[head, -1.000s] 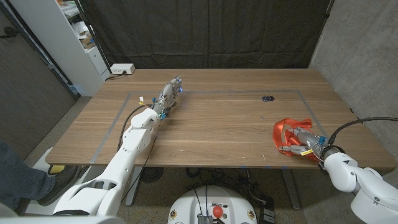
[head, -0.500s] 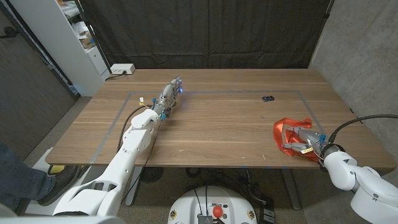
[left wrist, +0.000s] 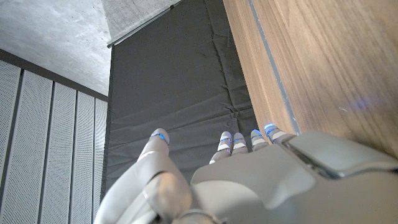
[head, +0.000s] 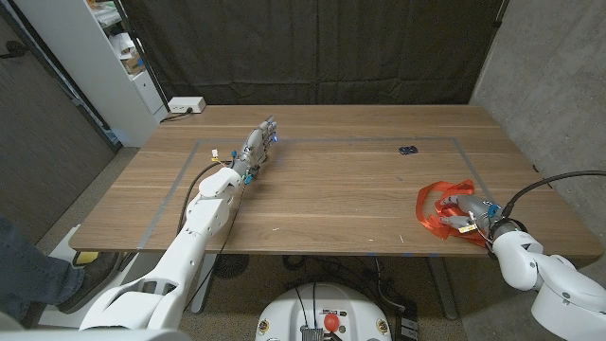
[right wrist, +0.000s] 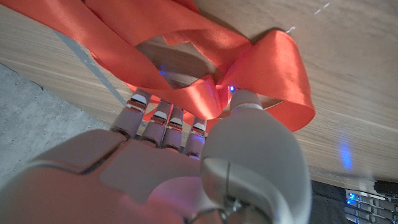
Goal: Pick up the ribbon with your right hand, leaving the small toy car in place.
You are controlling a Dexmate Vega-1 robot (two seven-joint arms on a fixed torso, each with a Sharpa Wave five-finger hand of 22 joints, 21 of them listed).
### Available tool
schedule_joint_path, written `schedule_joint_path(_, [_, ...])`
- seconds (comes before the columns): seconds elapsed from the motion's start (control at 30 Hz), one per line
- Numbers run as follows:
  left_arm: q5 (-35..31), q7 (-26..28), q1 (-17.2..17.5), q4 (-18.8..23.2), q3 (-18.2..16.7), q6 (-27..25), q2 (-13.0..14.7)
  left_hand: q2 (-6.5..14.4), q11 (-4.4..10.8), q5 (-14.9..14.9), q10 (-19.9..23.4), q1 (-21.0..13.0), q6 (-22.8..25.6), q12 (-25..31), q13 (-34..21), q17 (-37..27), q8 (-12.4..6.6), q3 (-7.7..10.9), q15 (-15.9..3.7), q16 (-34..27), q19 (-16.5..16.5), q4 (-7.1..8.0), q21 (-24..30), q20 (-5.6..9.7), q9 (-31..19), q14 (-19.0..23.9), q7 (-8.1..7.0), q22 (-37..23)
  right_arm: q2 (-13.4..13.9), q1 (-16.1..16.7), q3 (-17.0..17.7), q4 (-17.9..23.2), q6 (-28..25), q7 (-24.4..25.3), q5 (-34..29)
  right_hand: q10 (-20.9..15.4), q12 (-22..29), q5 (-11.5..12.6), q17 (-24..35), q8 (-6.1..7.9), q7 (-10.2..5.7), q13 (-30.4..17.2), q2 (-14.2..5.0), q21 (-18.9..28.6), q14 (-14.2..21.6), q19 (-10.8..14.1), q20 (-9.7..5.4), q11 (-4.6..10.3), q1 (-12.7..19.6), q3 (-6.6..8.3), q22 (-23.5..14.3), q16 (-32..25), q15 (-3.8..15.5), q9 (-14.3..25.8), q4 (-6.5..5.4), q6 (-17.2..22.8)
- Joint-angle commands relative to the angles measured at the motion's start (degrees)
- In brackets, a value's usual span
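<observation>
The red ribbon [head: 434,210] is at the table's near right, its loops standing up off the wood. My right hand [head: 466,216] grips it from the right side. In the right wrist view the fingers [right wrist: 163,118] and thumb curl around a fold of the ribbon [right wrist: 186,37], which arches over the tabletop. The small dark toy car [head: 408,150] sits farther back on the table, well apart from the hand and the ribbon. My left hand [head: 258,142] reaches out at the far left of the table with fingers [left wrist: 236,142] straight and apart, holding nothing.
A grey tape rectangle [head: 331,141] outlines the middle of the wooden table [head: 341,189]. A white power box [head: 186,105] sits at the far left corner. A white shelf [head: 123,57] stands beyond it, and a person's leg [head: 28,270] shows at the lower left.
The ribbon has gone from a raised heap to lower, open loops as my right hand came down and closed on it. The left arm and the toy car have not moved.
</observation>
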State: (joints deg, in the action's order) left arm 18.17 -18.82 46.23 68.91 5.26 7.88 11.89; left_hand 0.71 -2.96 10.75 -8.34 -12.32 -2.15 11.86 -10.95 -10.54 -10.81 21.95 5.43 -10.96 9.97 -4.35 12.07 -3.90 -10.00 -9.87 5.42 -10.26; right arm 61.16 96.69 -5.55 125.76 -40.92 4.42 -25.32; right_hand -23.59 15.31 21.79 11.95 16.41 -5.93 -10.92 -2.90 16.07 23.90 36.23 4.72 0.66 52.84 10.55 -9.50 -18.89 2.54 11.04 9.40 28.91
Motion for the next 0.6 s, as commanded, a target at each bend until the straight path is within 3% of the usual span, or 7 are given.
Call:
schedule_joint_path(0.03, [0.6, 0.2, 1.0, 1.1, -0.4, -0.1, 0.2, 0.5, 0.23, -0.4, 0.0, 0.0, 0.6, 0.2, -0.1, -0.1, -0.12, 0.05, 0.07, 0.0, 6.5, -0.44, -0.1, -0.31, -0.3, -1.4, 0.21, -0.2, 3.1, -2.7, -5.1, 0.1, -3.2, 4.2, -0.6, -2.3, -0.1, -1.2, 0.9, 0.58, -1.56, -0.2, -1.29, -0.1, 3.0, 16.4, -9.47, 3.31, 3.0, 1.36, -0.3, -1.5, 3.21, 0.4, -0.08, 3.3])
schedule_joint_path(0.07, [0.6, 0.2, 1.1, 1.2, -0.4, 0.0, 0.2, 0.5, 0.23, -0.4, 0.1, 0.0, 0.7, 0.2, -0.1, -0.1, -0.14, 0.04, 0.04, 0.0, 6.5, -0.45, -0.1, -0.31, -0.3, -1.4, 0.23, -0.2, 3.4, -3.0, -5.9, 0.2, -3.8, 4.6, -1.3, -3.8, 0.0, -2.1, 1.6, 0.66, -2.18, -0.3, -1.83, 0.0, 4.1, 17.4, -10.21, 4.80, 4.0, 1.44, -0.4, -2.3, 3.64, 0.4, -0.27, 4.5])
schedule_joint_path(0.13, [0.7, 0.2, 1.2, 1.2, -0.4, 0.0, 0.2, 0.5, 0.24, -0.4, 0.0, 0.0, 0.7, 0.2, -0.1, -0.1, -0.14, 0.04, 0.07, 0.0, 6.5, -0.46, -0.1, -0.34, -0.3, -1.4, 0.26, -0.2, 3.5, -3.8, -7.3, 0.3, -4.8, 5.6, -2.2, -5.7, 0.4, -3.0, 2.5, 1.05, -2.91, -0.3, -2.38, 0.2, 6.3, 18.7, -11.25, 5.63, 4.7, 1.39, -0.5, -3.7, 4.82, 0.4, -0.49, 6.6])
schedule_joint_path(0.23, [0.8, 0.1, 1.2, 1.2, -0.5, 0.0, 0.2, 0.5, 0.18, -0.4, 0.0, 0.0, 0.7, 0.2, -0.1, -0.1, -0.14, 0.02, 0.06, 0.0, 6.5, -0.48, -0.1, -0.32, -0.3, -1.4, 0.26, -0.2, 4.1, -4.6, -8.3, 0.4, -5.3, 6.3, -2.2, -10.7, 1.3, -5.2, 4.9, 1.43, -3.96, -0.5, -3.46, 1.3, 10.2, 22.7, -12.78, 8.06, 5.9, 1.35, -0.8, -6.3, 6.27, 0.4, -0.91, 10.2])
schedule_joint_path(0.33, [0.9, 0.1, 1.2, 1.2, -0.6, 0.1, 0.2, 0.5, 0.30, -0.4, 0.0, 0.0, 0.8, 0.2, -0.1, -0.1, -0.14, 0.01, 0.02, 0.0, 6.5, -0.50, -0.1, -0.37, -0.3, -1.5, 0.29, -0.2, 4.9, -5.6, -9.5, 0.5, -5.8, 6.4, -2.3, -14.3, 2.0, -6.4, 6.1, 1.61, -3.03, -0.5, -4.44, 1.8, 13.6, 23.9, -14.80, 5.85, 7.2, 1.88, -1.0, -7.8, 7.83, 0.4, -0.84, 12.3])
schedule_joint_path(0.43, [1.0, 0.1, 1.1, 1.1, -0.6, 0.1, 0.3, 0.5, 0.28, -0.4, 0.0, 0.0, 0.8, 0.2, -0.1, -0.1, -0.15, 0.00, 0.07, 0.0, 6.5, -0.52, -0.2, -0.41, -0.3, -1.5, 0.33, -0.2, 5.2, -6.4, -10.0, 0.7, -6.0, 6.6, -1.7, -16.8, 2.5, -7.3, 7.0, 1.86, -1.99, -0.6, -5.41, 1.9, 15.6, 24.1, -16.51, 4.76, 8.4, 2.56, -1.1, -8.5, 8.54, 0.5, -0.79, 14.0])
schedule_joint_path(0.6, [1.0, 0.0, 0.8, 0.9, -0.5, -0.1, 0.3, 0.5, 0.28, -0.4, 0.0, 0.1, 0.9, 0.2, -0.1, -0.1, -0.16, -0.01, 0.02, 0.0, 6.5, -0.55, -0.2, -0.42, -0.3, -1.5, 0.36, -0.2, 5.4, -7.0, -10.9, 0.7, -6.3, 8.8, -1.7, -19.4, 2.8, -8.8, 8.5, 1.80, -0.08, -0.6, -6.53, 2.3, 18.6, 24.3, -17.04, 3.48, 10.7, 3.81, -1.3, -9.5, 9.28, 0.5, -0.50, 15.6])
